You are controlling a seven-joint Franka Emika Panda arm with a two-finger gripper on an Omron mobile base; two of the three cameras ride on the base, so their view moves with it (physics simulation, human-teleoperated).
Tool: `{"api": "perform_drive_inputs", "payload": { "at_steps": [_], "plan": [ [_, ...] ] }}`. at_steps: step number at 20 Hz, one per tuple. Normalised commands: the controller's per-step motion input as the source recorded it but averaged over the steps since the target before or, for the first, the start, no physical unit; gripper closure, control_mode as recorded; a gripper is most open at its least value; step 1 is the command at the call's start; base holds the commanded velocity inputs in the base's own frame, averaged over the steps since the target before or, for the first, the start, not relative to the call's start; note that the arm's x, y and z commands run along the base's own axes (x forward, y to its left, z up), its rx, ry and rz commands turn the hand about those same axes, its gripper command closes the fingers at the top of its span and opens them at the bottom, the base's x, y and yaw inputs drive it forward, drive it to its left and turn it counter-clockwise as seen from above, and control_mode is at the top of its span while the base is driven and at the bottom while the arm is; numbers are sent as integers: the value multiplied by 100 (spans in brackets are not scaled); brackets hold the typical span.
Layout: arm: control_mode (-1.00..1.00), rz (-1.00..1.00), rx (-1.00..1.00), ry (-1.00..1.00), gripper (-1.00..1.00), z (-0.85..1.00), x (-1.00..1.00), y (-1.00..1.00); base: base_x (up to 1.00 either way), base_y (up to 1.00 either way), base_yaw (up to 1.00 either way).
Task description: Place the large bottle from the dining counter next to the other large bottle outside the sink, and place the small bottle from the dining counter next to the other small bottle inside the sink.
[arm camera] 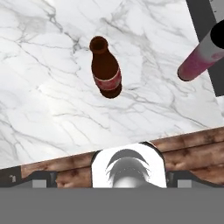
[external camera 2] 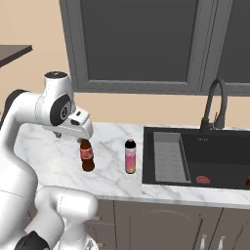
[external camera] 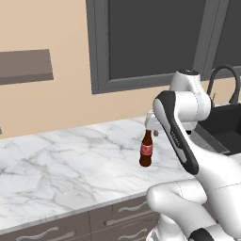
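Note:
A brown bottle (external camera 2: 87,157) with a red label stands upright on the marble counter, left of the sink (external camera 2: 166,161). A pink bottle (external camera 2: 130,156) with a dark cap stands a short way to its right, also outside the sink. My gripper (external camera 2: 83,138) hangs high on my side of the brown bottle, open and holding nothing. In the hand view the brown bottle (arm camera: 106,69) stands free below me and the pink bottle (arm camera: 200,57) is at the right edge. From the left base view my arm partly hides the hand. A small red object (external camera 2: 202,179) lies on the sink floor.
A black faucet (external camera 2: 213,105) rises behind the sink. A dark-framed window runs along the wall above the counter. The marble counter (external camera: 61,160) stretches far to the left of the bottles. Drawers (external camera: 127,212) sit under its front edge.

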Motion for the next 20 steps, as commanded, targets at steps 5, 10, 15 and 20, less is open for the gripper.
{"api": "perform_drive_inputs", "payload": {
  "at_steps": [5,10,15,20],
  "plan": [
    [100,0,0,0,-100,0,0,0,-7,0,0],
    [100,0,0,0,-100,0,0,0,-100,-1,-15],
    [100,0,0,0,-100,0,0,0,-61,-14,-52],
    [100,0,0,0,-100,0,0,0,0,-34,-84]
  ]
}}
